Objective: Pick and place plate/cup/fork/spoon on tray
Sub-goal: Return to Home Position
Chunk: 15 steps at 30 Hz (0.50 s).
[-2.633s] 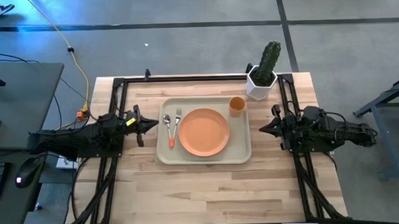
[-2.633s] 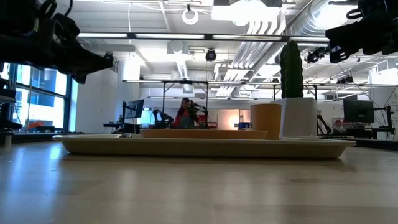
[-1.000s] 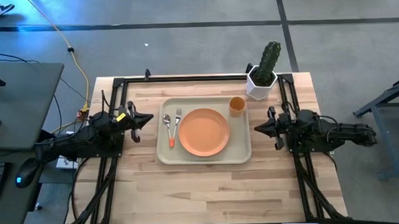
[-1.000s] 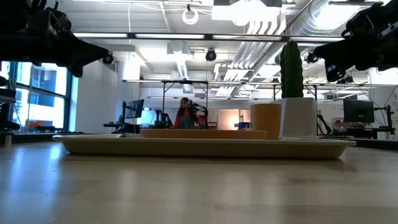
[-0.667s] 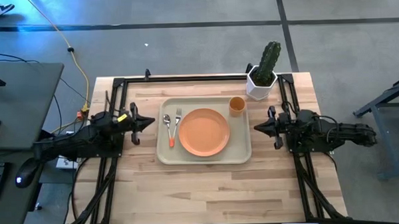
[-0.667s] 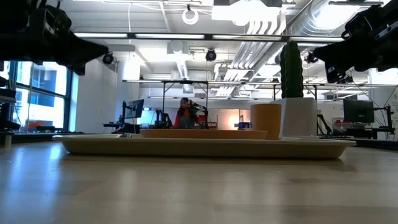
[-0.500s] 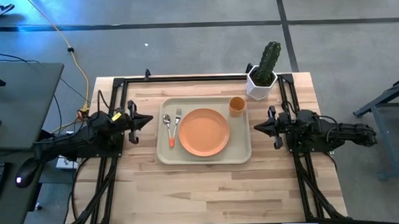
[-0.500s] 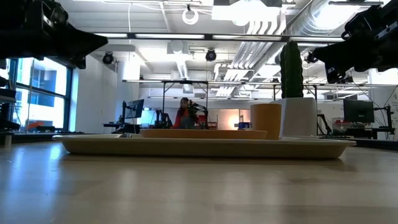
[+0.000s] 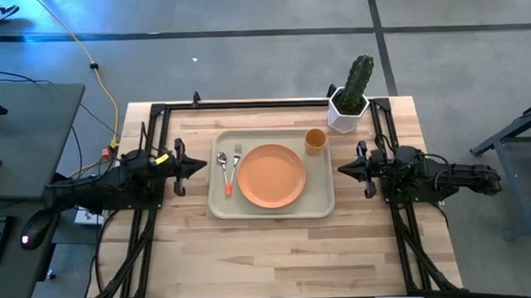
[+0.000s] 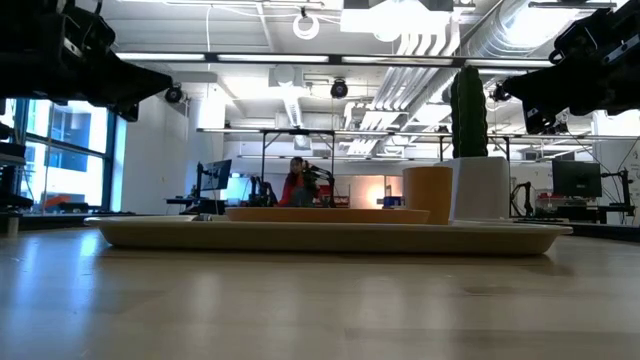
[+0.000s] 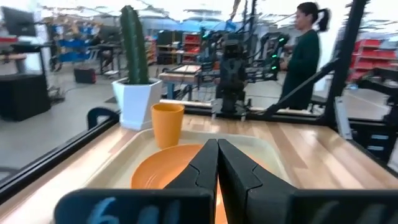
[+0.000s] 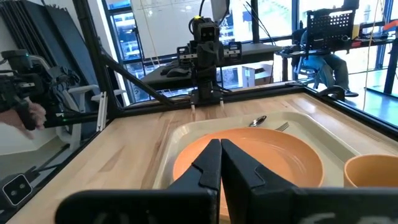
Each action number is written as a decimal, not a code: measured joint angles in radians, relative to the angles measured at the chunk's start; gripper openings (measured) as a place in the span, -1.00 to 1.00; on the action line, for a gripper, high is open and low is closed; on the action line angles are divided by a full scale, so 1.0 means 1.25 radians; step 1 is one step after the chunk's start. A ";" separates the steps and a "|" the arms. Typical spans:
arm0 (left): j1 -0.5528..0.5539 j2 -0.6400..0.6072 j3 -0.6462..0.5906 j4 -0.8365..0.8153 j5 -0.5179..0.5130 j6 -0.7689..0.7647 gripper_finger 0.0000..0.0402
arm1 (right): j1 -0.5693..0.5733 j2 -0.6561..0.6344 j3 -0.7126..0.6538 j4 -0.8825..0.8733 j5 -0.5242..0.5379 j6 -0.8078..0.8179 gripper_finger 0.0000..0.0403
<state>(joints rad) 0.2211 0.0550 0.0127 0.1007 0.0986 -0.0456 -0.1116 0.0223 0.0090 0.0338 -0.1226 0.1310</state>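
Left gripper (image 9: 195, 165) had pulled back left off the tray (image 9: 324, 203), right gripper (image 9: 344, 170) parked, both closed and empty; plate (image 9: 272, 175), cup (image 9: 315, 140), fork (image 9: 236, 159), spoon (image 9: 223, 165) all sat on tray, so the task looked done.

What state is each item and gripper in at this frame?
plate: flat on tray, centre.
cup: upright on tray, far right corner.
fork: lying on tray beside spoon.
spoon: lying on tray.
tray: on table.
left gripper: shut, empty.
right gripper: shut, empty.
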 joint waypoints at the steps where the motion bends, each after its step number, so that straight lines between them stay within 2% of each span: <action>1: 0.000 0.000 0.000 -0.005 -0.010 -0.002 -1.00 | 0.000 0.000 0.000 0.000 0.000 0.000 -1.00; 15: 0.000 0.000 0.000 -0.005 -0.019 -0.025 -1.00 | 0.000 0.000 0.000 0.000 0.000 0.000 -1.00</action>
<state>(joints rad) 0.2211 0.0551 0.0126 0.0948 0.0753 -0.0763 -0.1116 0.0223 0.0090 0.0338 -0.1222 0.1310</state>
